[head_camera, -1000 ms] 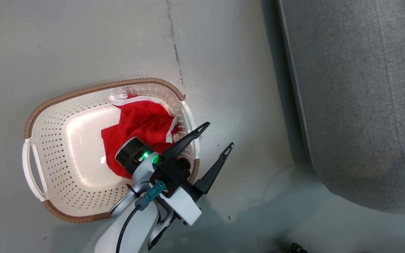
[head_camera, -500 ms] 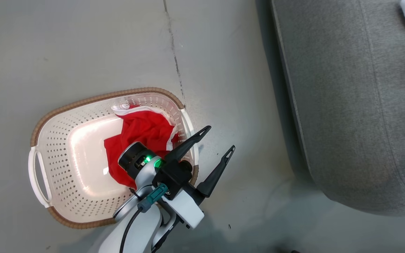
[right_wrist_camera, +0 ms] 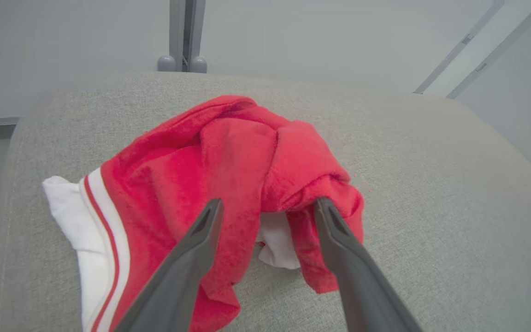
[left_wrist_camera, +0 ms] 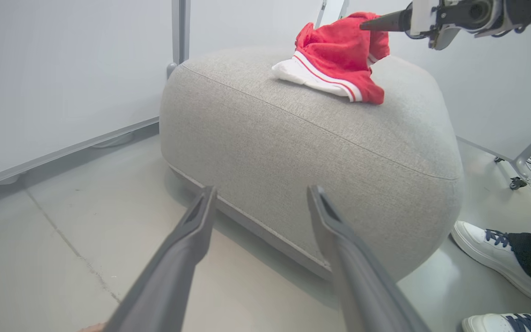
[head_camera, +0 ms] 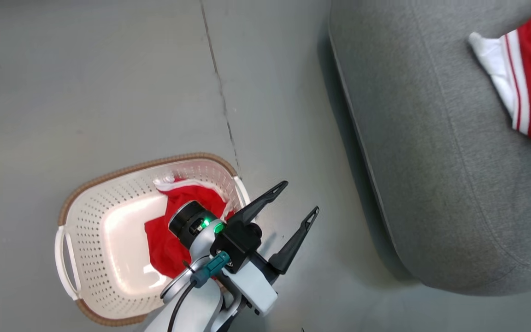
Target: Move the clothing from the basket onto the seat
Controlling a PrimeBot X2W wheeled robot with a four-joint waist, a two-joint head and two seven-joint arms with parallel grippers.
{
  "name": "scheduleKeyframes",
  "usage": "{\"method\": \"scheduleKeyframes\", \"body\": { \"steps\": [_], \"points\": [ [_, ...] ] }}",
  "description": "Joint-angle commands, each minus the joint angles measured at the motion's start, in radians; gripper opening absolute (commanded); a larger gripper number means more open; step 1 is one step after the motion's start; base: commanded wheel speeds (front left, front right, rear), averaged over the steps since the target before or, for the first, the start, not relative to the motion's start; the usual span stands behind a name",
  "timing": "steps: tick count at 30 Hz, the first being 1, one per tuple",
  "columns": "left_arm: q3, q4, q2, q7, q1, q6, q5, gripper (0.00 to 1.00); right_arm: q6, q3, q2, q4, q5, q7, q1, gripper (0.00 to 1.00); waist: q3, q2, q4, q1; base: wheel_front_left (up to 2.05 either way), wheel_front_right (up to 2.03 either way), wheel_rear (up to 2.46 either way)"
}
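Observation:
The cream basket (head_camera: 85,249) stands on the floor at the lower left, with a red garment (head_camera: 159,251) bunched in its right half. My left gripper (head_camera: 299,198) hangs open and empty above the floor just right of the basket, pointing toward the grey seat (head_camera: 431,161). On top of the seat (left_wrist_camera: 316,152) lies a second red garment (left_wrist_camera: 339,50) with white striped trim. A finger (left_wrist_camera: 387,20) of my right gripper touches that garment's top. In the right wrist view my right gripper (right_wrist_camera: 268,203) is open, its fingers straddling the crumpled garment (right_wrist_camera: 228,152), which rests on the seat (right_wrist_camera: 431,161).
A person's white shoe (left_wrist_camera: 491,249) stands on the floor at the seat's right corner. A wheeled metal stand (left_wrist_camera: 523,170) is behind it. A grey post (left_wrist_camera: 180,32) rises behind the seat. A floor seam (head_camera: 219,101) runs toward the basket.
The head camera has swung, so the basket sits lower and the red garment on the seat has come into view. My right gripper has opened. The left gripper stays open beside the basket.

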Motion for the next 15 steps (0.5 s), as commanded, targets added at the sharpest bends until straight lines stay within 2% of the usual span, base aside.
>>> {"method": "scheduleKeyframes", "body": {
  "steps": [1,9,15],
  "points": [
    [0.005,-0.002,-0.004,-0.001,0.011,-0.001,-0.009,1.00,0.000,0.029,-0.002,-0.014,0.020,0.006,0.022,1.00,-0.056,-0.0001,-0.007,0.0000,0.00,0.00,0.00],
    [0.021,-0.015,-0.018,-0.001,0.063,-0.001,-0.044,1.00,0.000,0.176,-0.046,-0.090,0.105,-0.004,0.085,1.00,-0.200,-0.0001,-0.019,0.0000,0.00,0.00,0.00],
    [0.039,-0.041,-0.020,-0.001,0.114,0.000,-0.073,1.00,0.000,0.243,-0.084,-0.212,0.210,-0.036,0.135,1.00,-0.300,-0.0001,-0.018,0.0000,0.00,0.00,0.00]
  ]
}}
